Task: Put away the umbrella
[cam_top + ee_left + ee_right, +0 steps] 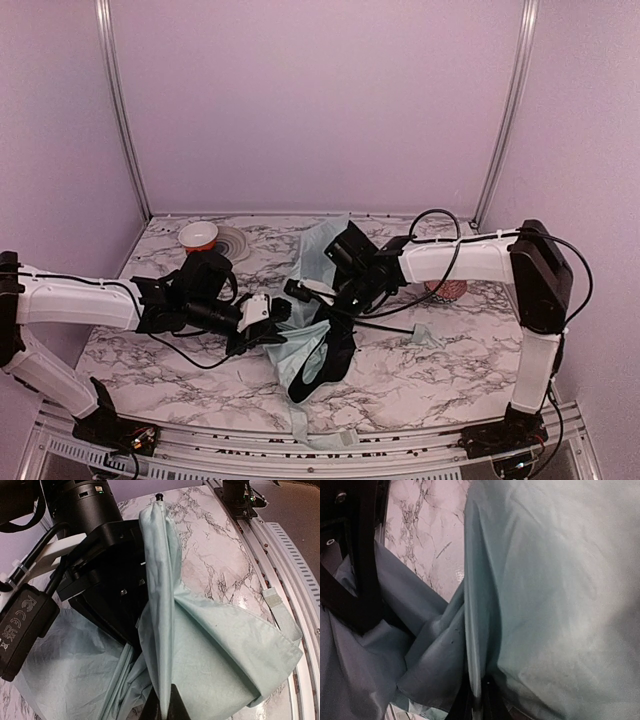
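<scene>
Seen from above, the umbrella lay half collapsed at the middle of the table, nearer the front edge than the back wall. Its long axis ran roughly from 12 o'clock down to 6 o'clock, leaning a little toward 1 and 7.

You had an arm on each flank. The left gripper came in from 9 o'clock, pressed together on a thin raised fold of the canopy. The right gripper came in from about 2 o'clock, and its wrist view showed it pinching another fold in the same way. Both were in contact, so neither was nearer than the other. Each held cloth only, as far as the pictures showed, not the shaft.

Any coming move, by my reckoning, turned on that axis: the two pinches sat across it, so gathering the cloth meant drawing it in toward that line.

The umbrella looked limp and rumpled. The pale mint fabric fell in loose pleats, with black ribs and shaft showing through. A loose flap spread toward 6 o'clock.
</scene>
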